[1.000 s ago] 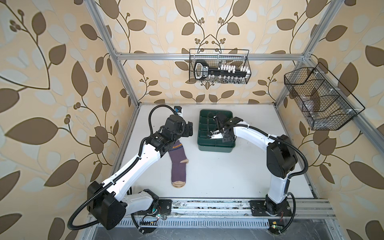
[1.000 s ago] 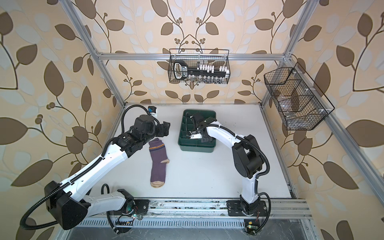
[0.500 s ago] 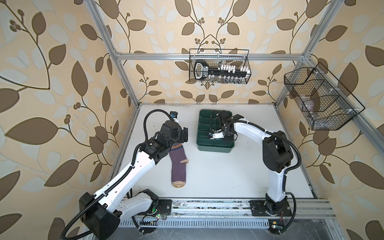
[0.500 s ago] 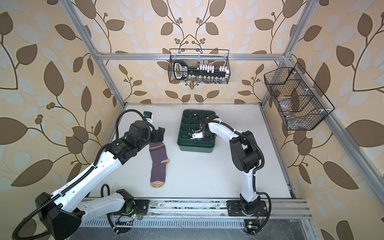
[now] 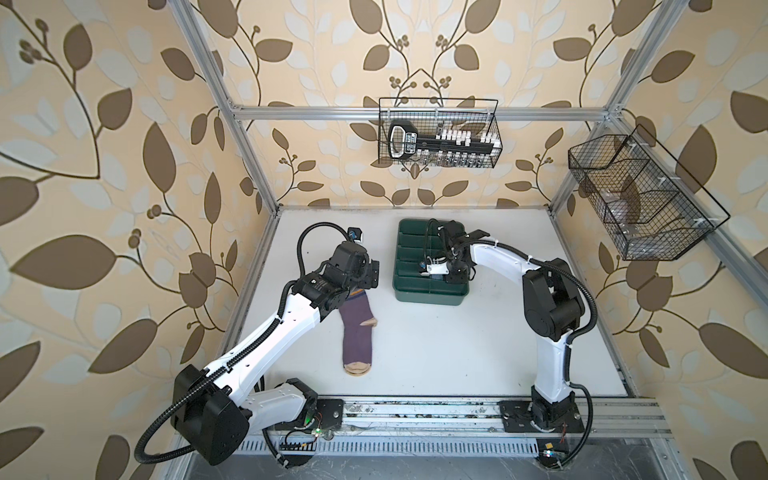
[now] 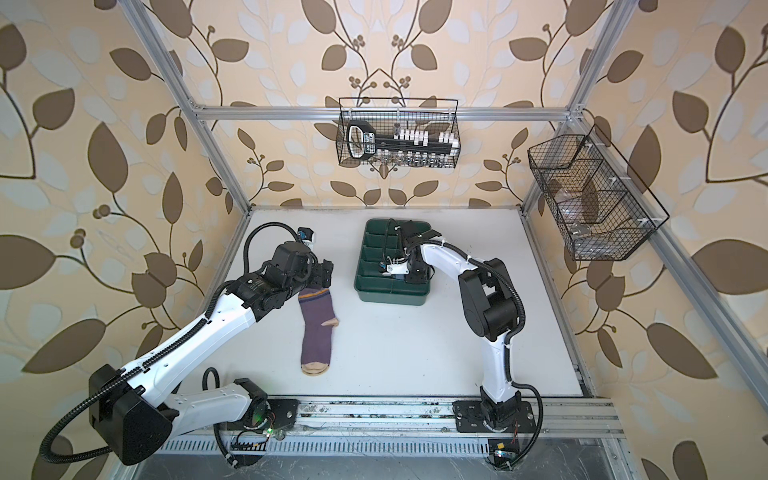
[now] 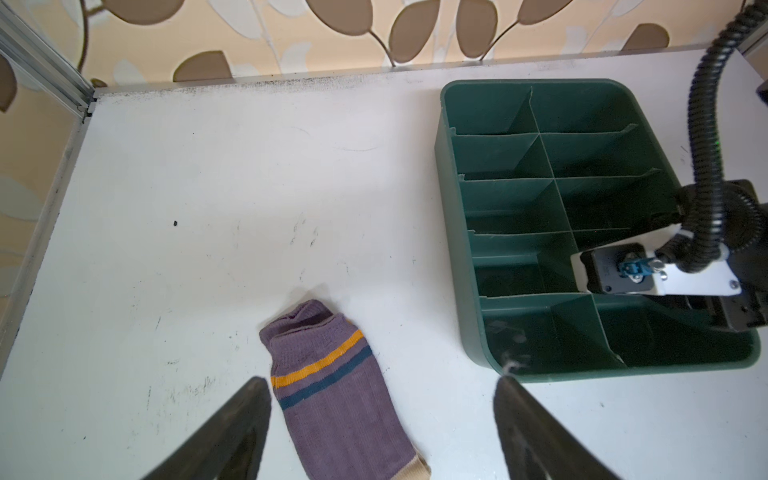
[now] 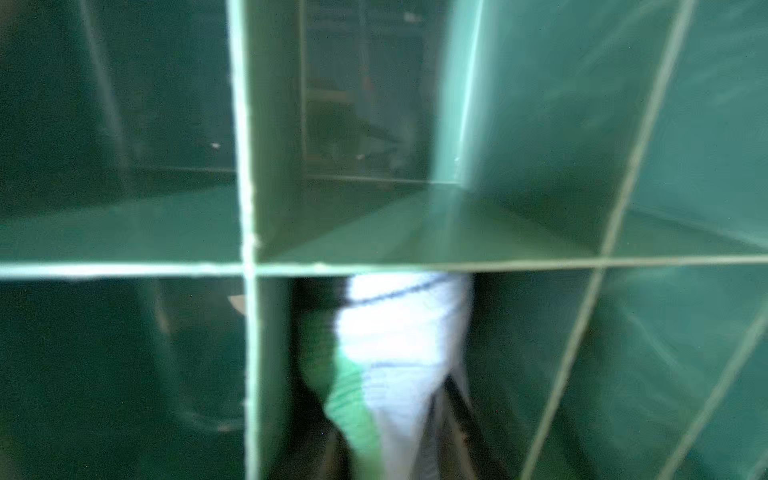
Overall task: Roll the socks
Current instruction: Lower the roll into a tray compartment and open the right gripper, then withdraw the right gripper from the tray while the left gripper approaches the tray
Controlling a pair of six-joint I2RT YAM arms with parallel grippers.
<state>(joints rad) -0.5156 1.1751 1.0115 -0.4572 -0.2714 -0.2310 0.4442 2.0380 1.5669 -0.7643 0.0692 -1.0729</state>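
The left gripper is positioned above the cuff end of the purple sock, on the left part of the white table. Its jaws are spread wide and hold nothing. In the left wrist view, 1 fingertip sits just beside the sock's edge near the orange and navy stripes. The other stands apart over bare table, on the side toward the tray. The purple sock lies flat and unrolled, with the cuff at the far end, the tan toe at the near end and the tan heel pointing right. To its right, toward the far centre of the table, stands the green divided tray, which has 2 columns of compartments. The right gripper reaches down into the tray's right column, toward the near end. The blurred right wrist view shows the pale sock, with a green patch, in 1 compartment between the 2 dark fingers. Whether the jaws pinch it or stand clear cannot be determined. A wire basket hangs on the right wall.
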